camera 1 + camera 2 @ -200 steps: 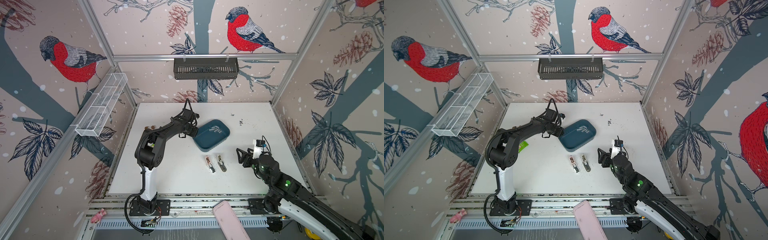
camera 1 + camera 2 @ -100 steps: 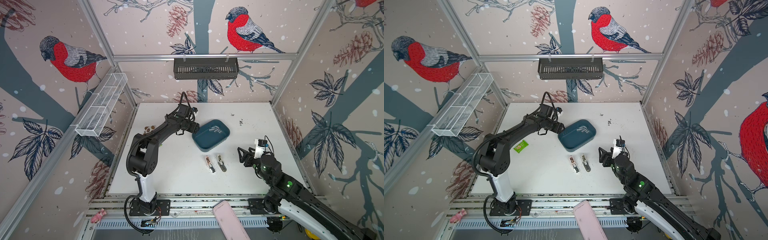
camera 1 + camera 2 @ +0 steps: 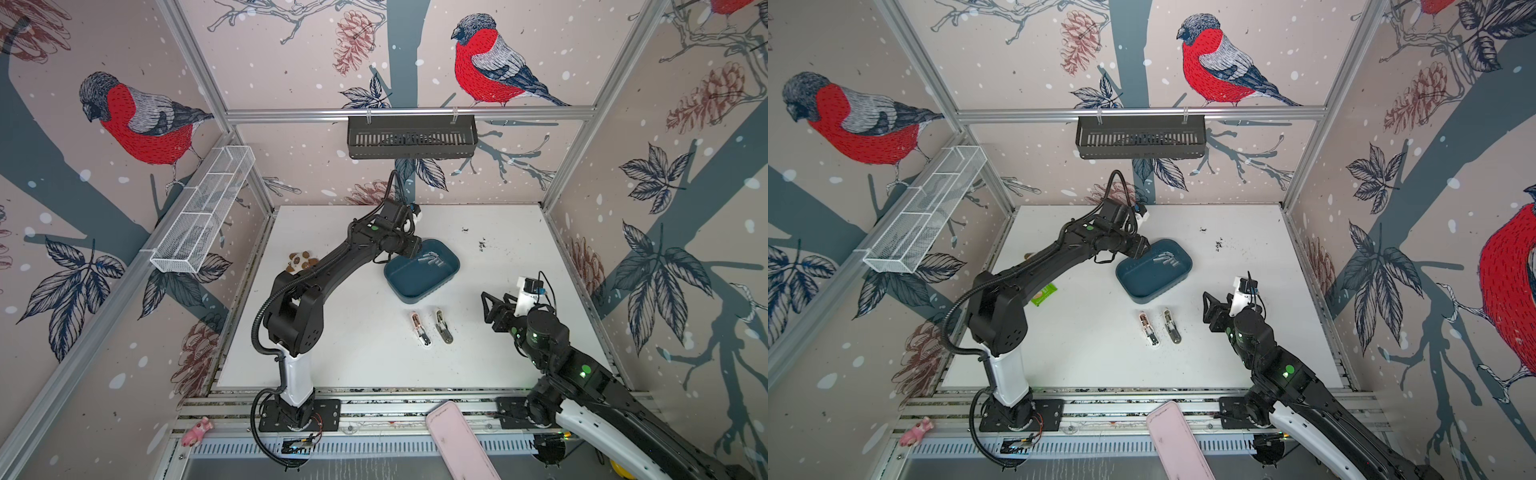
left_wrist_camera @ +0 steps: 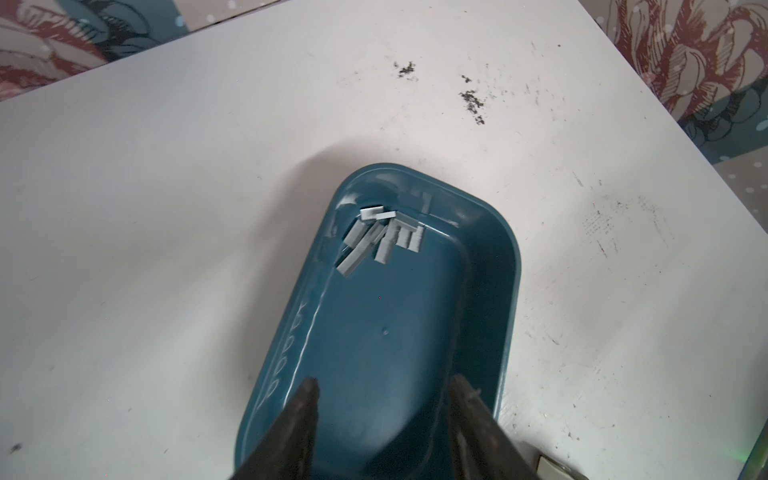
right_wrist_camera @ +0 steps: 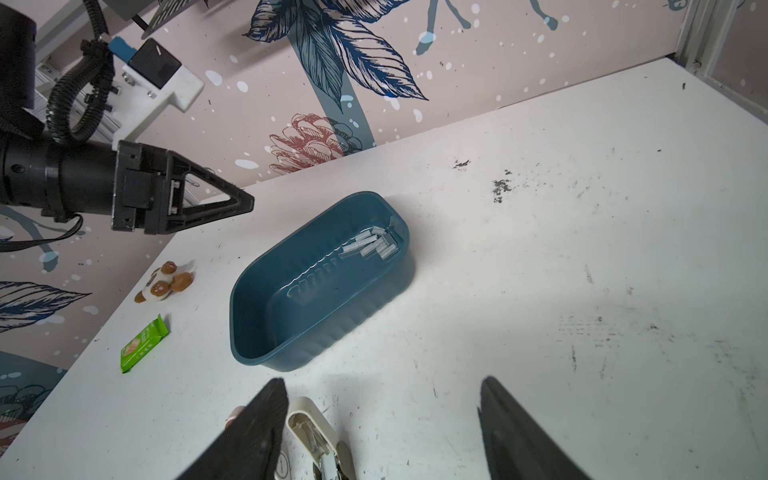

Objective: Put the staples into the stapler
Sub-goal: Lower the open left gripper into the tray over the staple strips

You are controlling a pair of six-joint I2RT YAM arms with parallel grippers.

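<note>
The staples [image 4: 380, 237] are several small grey strips heaped at one end of a dark blue tray [image 4: 509, 266]; both top views show the heap of staples [image 3: 432, 260] [image 3: 1166, 260]. My left gripper [image 4: 384, 395] hovers over the tray's other end, open, with nothing between its fingers. Two mini staplers lie opened on the table in front of the tray [image 3: 409, 282], a pinkish stapler [image 3: 420, 329] and a beige stapler [image 3: 443, 325]. My right gripper [image 3: 485, 307] stands open and empty just right of them, with the beige stapler [image 5: 311, 428] by its one finger.
A small bear toy [image 3: 301, 262] and a green packet [image 3: 1044, 294] lie left of the tray. Dark specks [image 3: 482, 244] mark the back right of the table. A black basket [image 3: 411, 141] hangs on the back wall and a white wire rack [image 3: 203, 208] on the left wall.
My left arm has stretched out, its elbow swinging left and uncovering the bear toy, while its gripper stays over the tray's left end. The right arm has barely moved.
</note>
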